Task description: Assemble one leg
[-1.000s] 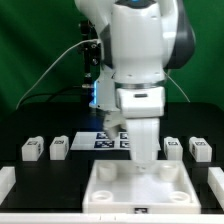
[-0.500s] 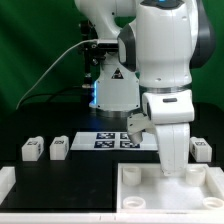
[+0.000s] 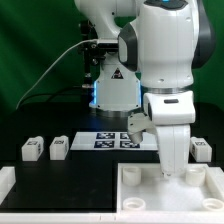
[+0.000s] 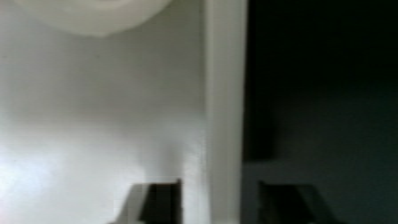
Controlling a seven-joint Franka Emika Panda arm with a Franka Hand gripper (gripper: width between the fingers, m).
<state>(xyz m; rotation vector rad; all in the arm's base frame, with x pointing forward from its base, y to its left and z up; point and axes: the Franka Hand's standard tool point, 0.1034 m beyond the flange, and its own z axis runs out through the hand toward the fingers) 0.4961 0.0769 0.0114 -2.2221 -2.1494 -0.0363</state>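
My gripper (image 3: 175, 168) points down at the far edge of the large white square panel (image 3: 150, 195), which lies at the front right of the exterior view. In the wrist view the two dark fingers (image 4: 160, 203) stand on either side of the panel's raised rim (image 4: 222, 110), and my gripper (image 4: 219, 205) is shut on it. Two legs (image 3: 32, 149) (image 3: 59, 147) stand at the exterior view's left. A third leg (image 3: 201, 150) stands at the right, just beyond my gripper. A fourth leg is hidden.
The marker board (image 3: 116, 139) lies flat behind the panel, under the arm. A white raised block (image 3: 6, 180) sits at the front left edge. The arm's base (image 3: 110, 90) and a green backdrop stand behind.
Since one second ago the arm and the panel it grips have slid to the exterior view's right. Over the last half second nothing has moved.
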